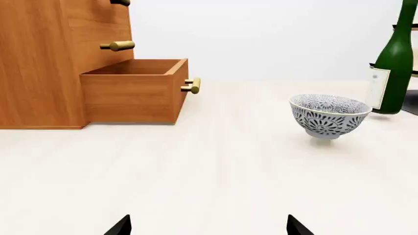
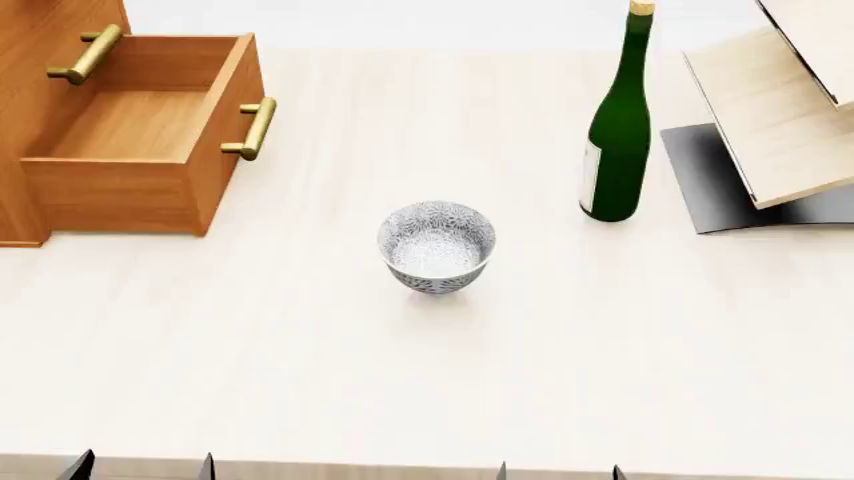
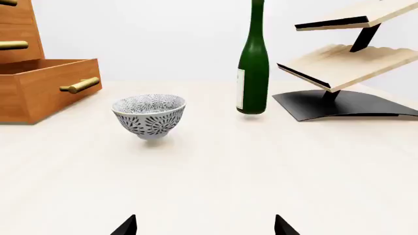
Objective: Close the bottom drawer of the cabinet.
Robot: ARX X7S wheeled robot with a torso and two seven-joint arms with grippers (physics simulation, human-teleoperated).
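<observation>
We see a bare simulated tabletop scene, home-like in its props: a pale table (image 2: 534,350) against a blank white backdrop, a wooden cabinet (image 2: 40,40) at upper left, a patterned bowl (image 2: 437,245) at centre, a green bottle (image 2: 619,130) and a board rack (image 2: 781,110) at upper right.

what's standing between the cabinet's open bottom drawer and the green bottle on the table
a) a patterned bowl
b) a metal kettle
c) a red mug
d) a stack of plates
a: in the head view a patterned bowl sits on the table between the pulled-out bottom drawer of the cabinet and the green bottle, touching neither.
</observation>
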